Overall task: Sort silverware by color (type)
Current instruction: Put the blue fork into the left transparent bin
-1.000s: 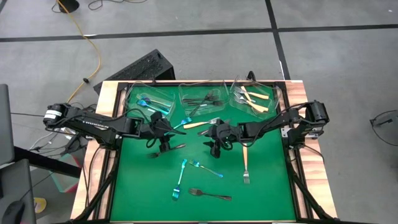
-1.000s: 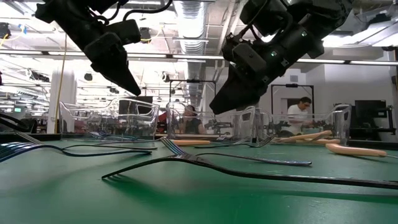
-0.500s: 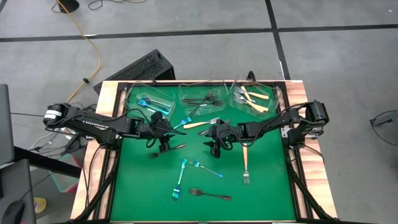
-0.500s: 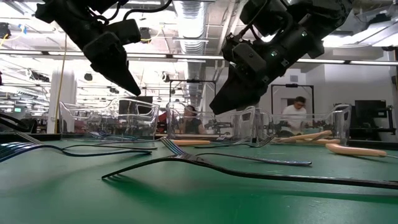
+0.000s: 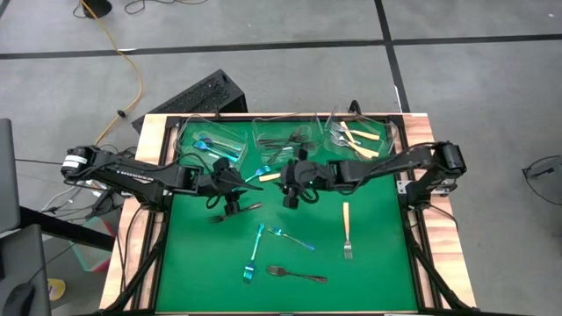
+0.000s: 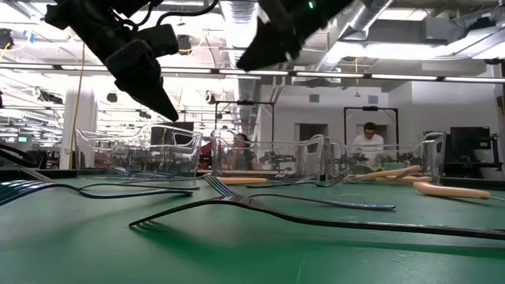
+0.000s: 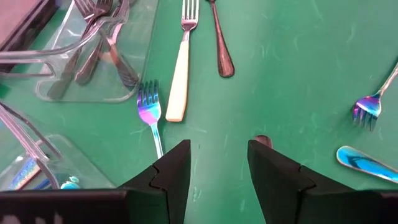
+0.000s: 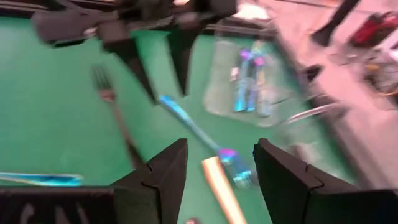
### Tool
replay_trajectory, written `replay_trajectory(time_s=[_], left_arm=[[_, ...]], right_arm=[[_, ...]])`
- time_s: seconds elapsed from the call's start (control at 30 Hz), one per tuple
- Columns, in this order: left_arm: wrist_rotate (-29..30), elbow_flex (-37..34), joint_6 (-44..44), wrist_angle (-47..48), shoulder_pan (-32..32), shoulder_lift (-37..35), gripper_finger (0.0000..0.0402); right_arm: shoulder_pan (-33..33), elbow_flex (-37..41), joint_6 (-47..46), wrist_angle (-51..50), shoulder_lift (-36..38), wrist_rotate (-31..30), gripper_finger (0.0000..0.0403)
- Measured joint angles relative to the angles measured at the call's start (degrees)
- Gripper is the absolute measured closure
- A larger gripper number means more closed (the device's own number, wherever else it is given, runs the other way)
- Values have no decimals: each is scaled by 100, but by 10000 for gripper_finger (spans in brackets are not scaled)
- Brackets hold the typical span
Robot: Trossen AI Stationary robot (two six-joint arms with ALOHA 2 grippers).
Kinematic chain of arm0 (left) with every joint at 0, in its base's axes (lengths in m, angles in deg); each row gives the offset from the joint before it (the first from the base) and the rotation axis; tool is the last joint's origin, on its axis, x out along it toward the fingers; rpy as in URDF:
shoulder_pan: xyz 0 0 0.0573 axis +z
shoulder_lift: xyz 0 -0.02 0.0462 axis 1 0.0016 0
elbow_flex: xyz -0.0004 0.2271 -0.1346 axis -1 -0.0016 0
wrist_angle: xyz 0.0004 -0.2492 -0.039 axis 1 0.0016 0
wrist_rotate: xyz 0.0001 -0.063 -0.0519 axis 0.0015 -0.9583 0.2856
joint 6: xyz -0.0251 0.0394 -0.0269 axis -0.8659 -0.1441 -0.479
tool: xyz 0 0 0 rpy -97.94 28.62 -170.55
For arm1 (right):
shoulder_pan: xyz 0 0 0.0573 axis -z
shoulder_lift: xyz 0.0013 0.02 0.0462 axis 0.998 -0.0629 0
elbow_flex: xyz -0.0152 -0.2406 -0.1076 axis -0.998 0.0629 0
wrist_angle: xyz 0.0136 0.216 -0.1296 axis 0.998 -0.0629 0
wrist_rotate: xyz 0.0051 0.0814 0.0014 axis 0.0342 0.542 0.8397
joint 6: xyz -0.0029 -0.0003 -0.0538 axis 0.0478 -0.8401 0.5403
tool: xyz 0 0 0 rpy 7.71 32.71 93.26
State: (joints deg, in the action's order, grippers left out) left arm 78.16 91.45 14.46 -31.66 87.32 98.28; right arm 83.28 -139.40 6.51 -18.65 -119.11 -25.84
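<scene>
The left tool hovered over the green worktop with its fingers parted and nothing between them. Just ahead of it, in the left wrist view, lay an iridescent blue fork beside a cream-handled fork, with a dark fork handle a little farther on. The right tool hung nearby, also open and empty, above that same cream-handled fork and blue fork.

Beyond both tools stood three clear tubs: one with blue forks, one with dark forks, one with cream-handled forks. In front of the tools, well apart, lay another cream-handled fork, two more blue forks and a dark fork.

The forks looked light, stiff and thin, lying flat on the mat, so the polished ones would likely slip under a pinch. The best hold seemed to be across the narrow handle near its middle, fingers pressed down to the mat on either side; the cream handle looked thicker and probably easier to grip.
</scene>
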Motion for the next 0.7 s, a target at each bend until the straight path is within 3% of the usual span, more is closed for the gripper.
replay_trajectory(time_s=[0.1, 0.3, 0.7], left_arm=[[27, 0, -66, 91, 0, 0, 257], [250, 0, -53, 157, 0, 0, 257], [25, 0, -64, 84, 2, 0, 257]], right_arm=[[0, -372, 185, -468, 8, -385, 198], [71, -377, 146, -1250, -11, -1247, 198], [-60, -379, -337, -2051, -94, -1303, 198]])
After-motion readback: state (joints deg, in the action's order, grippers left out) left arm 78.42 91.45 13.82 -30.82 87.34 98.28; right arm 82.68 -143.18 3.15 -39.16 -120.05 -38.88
